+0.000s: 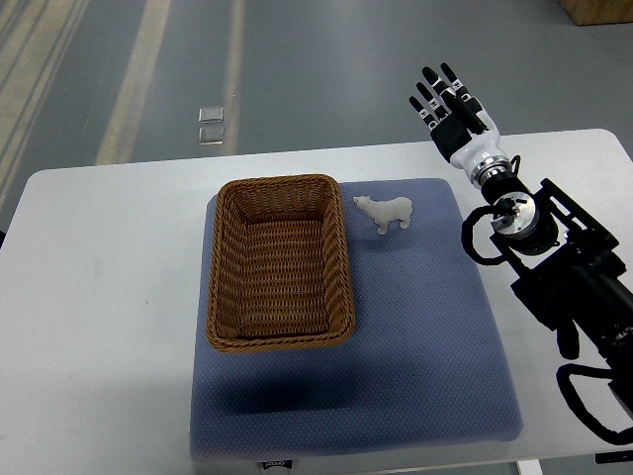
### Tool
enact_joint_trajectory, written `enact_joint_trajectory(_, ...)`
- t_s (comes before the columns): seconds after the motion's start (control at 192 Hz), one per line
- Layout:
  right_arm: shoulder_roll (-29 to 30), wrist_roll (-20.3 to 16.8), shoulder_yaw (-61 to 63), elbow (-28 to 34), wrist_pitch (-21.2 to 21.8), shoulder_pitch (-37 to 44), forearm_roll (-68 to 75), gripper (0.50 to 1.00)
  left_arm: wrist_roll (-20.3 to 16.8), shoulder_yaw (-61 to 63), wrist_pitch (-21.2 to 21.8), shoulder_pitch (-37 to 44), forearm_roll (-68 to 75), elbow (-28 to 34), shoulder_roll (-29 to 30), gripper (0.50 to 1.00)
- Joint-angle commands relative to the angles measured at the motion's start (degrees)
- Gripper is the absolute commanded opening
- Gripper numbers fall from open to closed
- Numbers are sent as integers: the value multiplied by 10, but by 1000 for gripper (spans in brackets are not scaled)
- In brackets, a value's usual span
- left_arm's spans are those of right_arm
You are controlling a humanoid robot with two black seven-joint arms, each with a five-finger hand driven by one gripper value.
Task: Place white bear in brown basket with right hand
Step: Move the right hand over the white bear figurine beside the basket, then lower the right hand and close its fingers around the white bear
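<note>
A small white bear stands on the blue mat, just right of the brown wicker basket. The basket is empty. My right hand is raised beyond the table's far edge, up and to the right of the bear, with its fingers spread and nothing in them. Its black arm runs down along the right side of the picture. The left arm does not show.
The mat lies on a white table. Beyond the table is grey floor with pale stripes and a small clear object lying on it.
</note>
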Motion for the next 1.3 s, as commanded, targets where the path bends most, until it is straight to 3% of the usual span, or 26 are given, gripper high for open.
enact_joint_trajectory(0.0,0,0,0,0,0,0,0,928,0,0,0,0,0,0,0,1000)
enact_joint_trajectory(0.391,-4,-3,-60,1,0,15,-11,928,0,0,0,0,0,0,0,1000)
enact_joint_trajectory(0.578,-54,-9,-157,7,9,63,-113,928,0,0,-1,0,0,-3,0,1000)
enact_joint_trajectory(0.766,-118,-72,-367,23,34,170,-349,928,0,0,-4,0,0,-3,0,1000)
enact_joint_trajectory(0.88,-151,-133,-512,23,108,271,-473,928,0,0,-4,0,0,-3,0,1000)
enact_joint_trajectory(1.021,-164,-171,-636,23,188,375,-482,928,0,0,-7,-1,0,-3,0,1000)
enact_joint_trajectory(1.193,-154,-186,-652,23,193,388,-483,928,0,-1,-7,-2,0,-3,0,1000)
enact_joint_trajectory(1.297,-143,-186,-652,23,172,368,-484,926,0,-1,-8,-2,0,-3,0,1000)
